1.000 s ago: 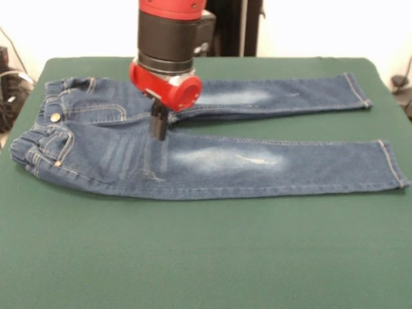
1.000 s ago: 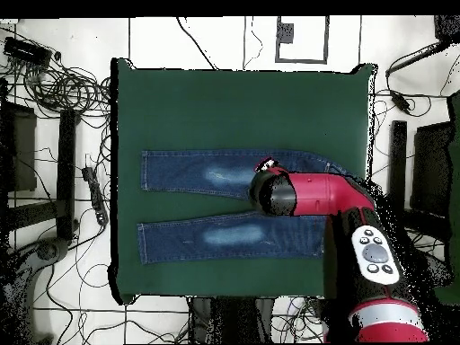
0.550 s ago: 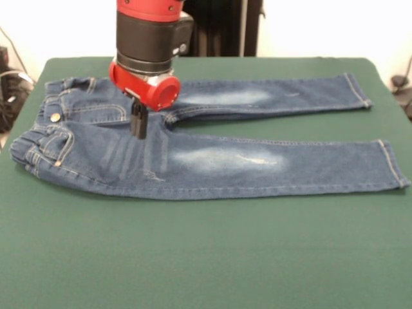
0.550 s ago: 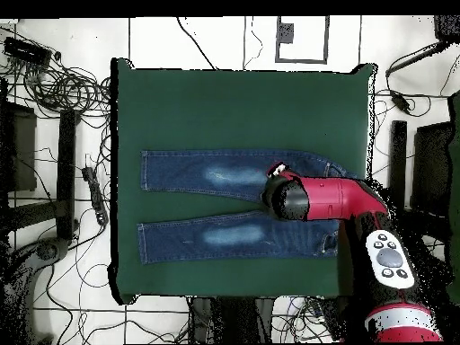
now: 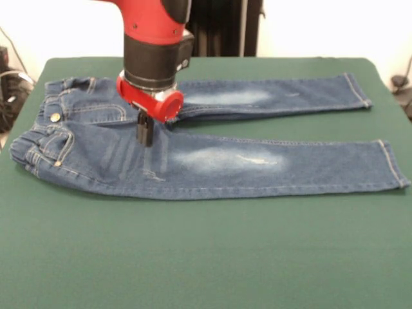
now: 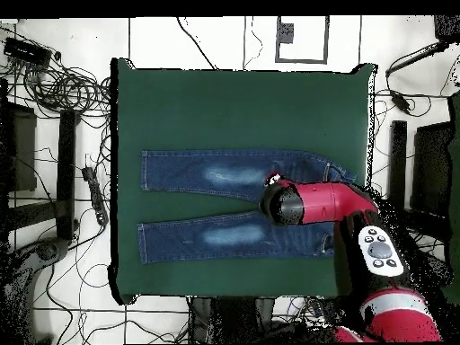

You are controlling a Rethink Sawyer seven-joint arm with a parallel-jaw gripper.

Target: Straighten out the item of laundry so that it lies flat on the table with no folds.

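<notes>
The item of laundry, small blue jeans [image 5: 212, 161], lies spread on the green table [image 5: 206, 257]. Its waistband is at the left and both legs run to the right, with faded patches on the thighs. In the overhead view the jeans [image 6: 216, 175] show with legs pointing left, and the waist end is covered by the arm. My gripper [image 5: 144, 132] hangs below the red wrist, over the upper thigh of the near leg. Its black fingers are pressed together with no cloth between them. The overhead view hides the fingers under the red arm [image 6: 314, 202].
Table edges lie close to the waistband at the left and the leg cuffs [image 5: 393, 174] at the right. Bare green table [image 6: 243, 108] stretches wide beside the jeans. Cables [image 6: 63, 85] and stands crowd the floor around the table.
The gripper swung left along the jeans' seat, then came slightly back right and lower. The jeans have not moved.
</notes>
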